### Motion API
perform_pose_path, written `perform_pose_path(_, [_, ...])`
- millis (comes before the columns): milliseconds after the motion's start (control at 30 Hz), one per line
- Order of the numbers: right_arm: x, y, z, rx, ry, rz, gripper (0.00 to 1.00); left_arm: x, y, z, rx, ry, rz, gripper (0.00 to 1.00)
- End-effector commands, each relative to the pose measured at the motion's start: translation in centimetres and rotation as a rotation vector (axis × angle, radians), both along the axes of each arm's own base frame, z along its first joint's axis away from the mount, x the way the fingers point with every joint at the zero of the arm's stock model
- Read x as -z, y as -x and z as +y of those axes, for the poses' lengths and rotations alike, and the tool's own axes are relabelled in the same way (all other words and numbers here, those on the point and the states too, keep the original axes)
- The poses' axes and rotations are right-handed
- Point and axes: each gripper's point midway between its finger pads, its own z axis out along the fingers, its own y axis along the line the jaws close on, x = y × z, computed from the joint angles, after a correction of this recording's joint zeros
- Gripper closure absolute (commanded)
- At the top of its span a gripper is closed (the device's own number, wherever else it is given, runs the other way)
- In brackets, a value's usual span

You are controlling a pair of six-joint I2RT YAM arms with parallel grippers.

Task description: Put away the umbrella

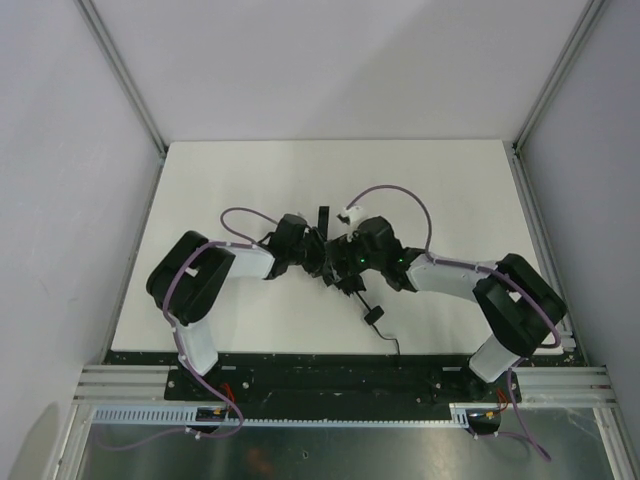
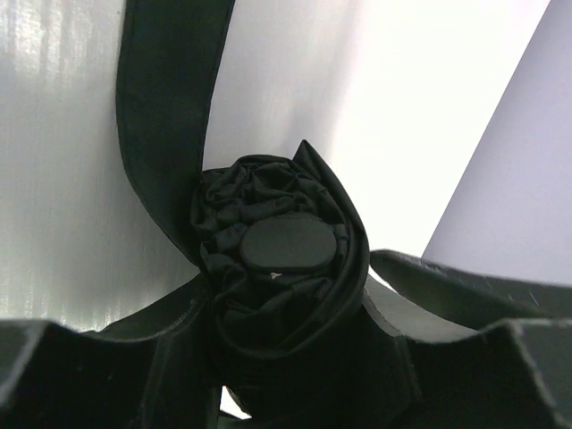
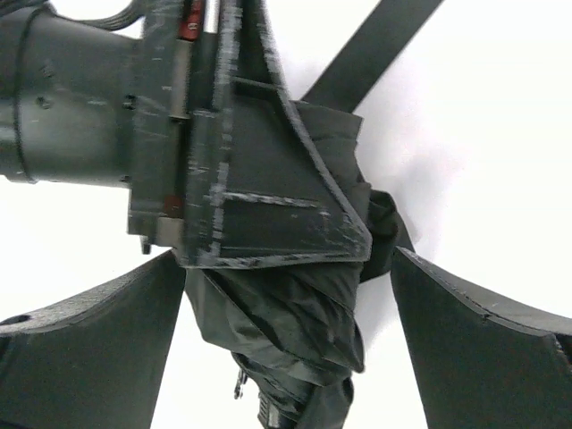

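The umbrella (image 1: 330, 268) is folded into a black bundle at the middle of the white table (image 1: 250, 180), between the two arms. My left gripper (image 1: 306, 250) is shut on it; in the left wrist view (image 2: 286, 340) the fingers pinch the bunched fabric just below the round end cap (image 2: 286, 243). My right gripper (image 1: 345, 262) is open. In the right wrist view (image 3: 286, 268) its fingers (image 3: 89, 349) stand on either side of the umbrella (image 3: 295, 331) without touching it. A flat closure band (image 2: 165, 116) sticks up from the bundle. The thin wrist strap (image 1: 375, 315) trails toward the near edge.
Grey walls with metal corner posts (image 1: 125, 75) close in the table on three sides. The arm bases sit on a black rail (image 1: 320, 375) at the near edge. Purple cables (image 1: 400, 195) loop above both wrists.
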Motion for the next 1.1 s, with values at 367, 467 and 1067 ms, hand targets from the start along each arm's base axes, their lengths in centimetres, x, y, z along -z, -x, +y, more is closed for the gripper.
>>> perform_pose_path(367, [5.4,-0.4,0.3,-0.003,0.440,-0.136,0.08,6.3,4.7,4.7,-0.028,-0.277,0.249,1.00])
perform_pose_path(467, [6.5,-0.7,-0.3,0.021,0.494,-0.149,0.15,6.4,4.8,4.8,-0.026,-0.281,0.255,1.00])
perform_pose_path(1067, [3.9,-0.5,1.4,-0.005,0.079,-0.042,1.00,5.9,4.4,5.3,-0.040,-0.296,0.226,0.51])
